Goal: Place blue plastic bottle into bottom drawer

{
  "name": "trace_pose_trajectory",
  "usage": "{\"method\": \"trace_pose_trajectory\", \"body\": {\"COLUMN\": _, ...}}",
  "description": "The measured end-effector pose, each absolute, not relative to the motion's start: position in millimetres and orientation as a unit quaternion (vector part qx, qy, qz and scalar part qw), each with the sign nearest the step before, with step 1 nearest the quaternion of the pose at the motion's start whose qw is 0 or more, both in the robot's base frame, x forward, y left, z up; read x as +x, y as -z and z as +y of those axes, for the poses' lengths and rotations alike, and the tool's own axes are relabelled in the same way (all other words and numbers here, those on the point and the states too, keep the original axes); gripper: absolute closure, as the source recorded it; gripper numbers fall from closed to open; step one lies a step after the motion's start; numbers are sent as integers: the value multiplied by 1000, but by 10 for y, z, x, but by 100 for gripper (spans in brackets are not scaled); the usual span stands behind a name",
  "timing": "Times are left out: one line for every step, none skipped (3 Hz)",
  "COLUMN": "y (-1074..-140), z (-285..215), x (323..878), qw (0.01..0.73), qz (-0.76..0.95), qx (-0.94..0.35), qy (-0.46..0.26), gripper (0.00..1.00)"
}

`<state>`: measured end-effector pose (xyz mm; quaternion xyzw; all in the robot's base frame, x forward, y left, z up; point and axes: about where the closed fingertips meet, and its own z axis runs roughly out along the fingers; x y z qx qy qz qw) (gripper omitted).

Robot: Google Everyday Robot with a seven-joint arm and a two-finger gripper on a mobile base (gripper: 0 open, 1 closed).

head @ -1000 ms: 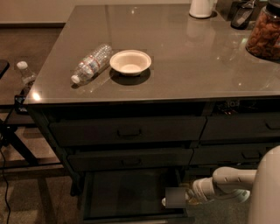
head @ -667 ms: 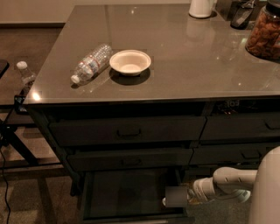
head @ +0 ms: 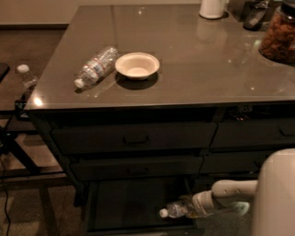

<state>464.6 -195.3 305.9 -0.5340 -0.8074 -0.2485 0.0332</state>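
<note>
Holding the blue plastic bottle point(head: 174, 210) is what I am seeing the gripper point(head: 189, 208) doing at this moment: its end is wrapped around the bottle's base and pinching it, with the bottle lying on its side and the white cap pointing toward 9 o'clock. The bottle is sitting inside the bottom drawer point(head: 124, 203), which is pulled open, and it is lying in the drawer's corner at about 5 o'clock, near the front edge. I cannot tell whether the bottle is resting on the drawer floor or hanging just above it. The pale arm point(head: 235, 191) is reaching in from 3 o'clock, coming off the white robot body point(head: 276, 193) that is filling the low right corner of the view.

Above the open drawer, the middle drawer point(head: 133, 168) and the top drawer point(head: 133, 137) are both sitting closed, each showing a dark handle. On the glossy counter point(head: 193, 69), a clear ribbed bottle point(head: 94, 68) is lying on its side just beside a shallow white bowl point(head: 137, 65), at the bowl's 9 o'clock. Toward 1 o'clock on the counter, a white container point(head: 213, 7) is standing at the far edge, and a jar of brown contents point(head: 279, 34) is standing at 2 o'clock. Off the counter at 9 o'clock, another small bottle point(head: 25, 76) with a white cap is standing upright.
</note>
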Motion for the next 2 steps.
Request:
{"method": "trace_pose_trajectory", "body": {"y": -2595, "z": -1557, "x": 4755, "qw": 49, "qz": -791, "qx": -563, "qy": 234, "gripper": 100}}
{"method": "trace_pose_trajectory", "body": {"y": -2594, "z": -1556, "x": 4755, "qw": 49, "qz": -791, "qx": -564, "qy": 234, "gripper": 100}}
